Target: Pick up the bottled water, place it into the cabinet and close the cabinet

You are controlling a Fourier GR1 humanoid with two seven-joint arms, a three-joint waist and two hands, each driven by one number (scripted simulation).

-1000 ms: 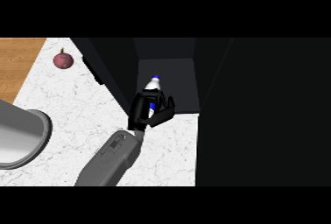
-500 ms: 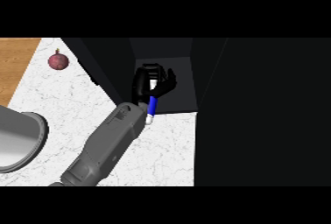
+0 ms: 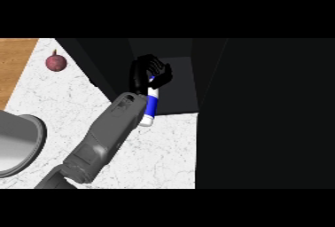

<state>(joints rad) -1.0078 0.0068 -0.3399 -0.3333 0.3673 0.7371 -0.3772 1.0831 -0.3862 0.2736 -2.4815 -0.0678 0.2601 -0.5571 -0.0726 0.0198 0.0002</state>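
The bottled water [image 3: 151,106], white with a blue label, is tilted, with its lower end hanging over the front edge of the open black cabinet [image 3: 178,88]. My left hand [image 3: 148,73] is inside the cabinet's opening, fingers curled just past the bottle's top end. The grey forearm [image 3: 104,133] runs in from the lower left. A wide dark panel [image 3: 262,111] fills the view's right side; I cannot tell whether it is the cabinet's door. My right hand does not show.
A dark red round fruit [image 3: 56,62] lies on the white marble counter [image 3: 163,150] at the far left. A large grey round vessel [image 3: 16,142] stands at the left edge. A wooden surface [image 3: 14,57] borders the counter at the top left.
My left hand has moved up and deeper into the cabinet, past the bottle. The bottle has stayed nearly in place, and the forearm has stretched forward.
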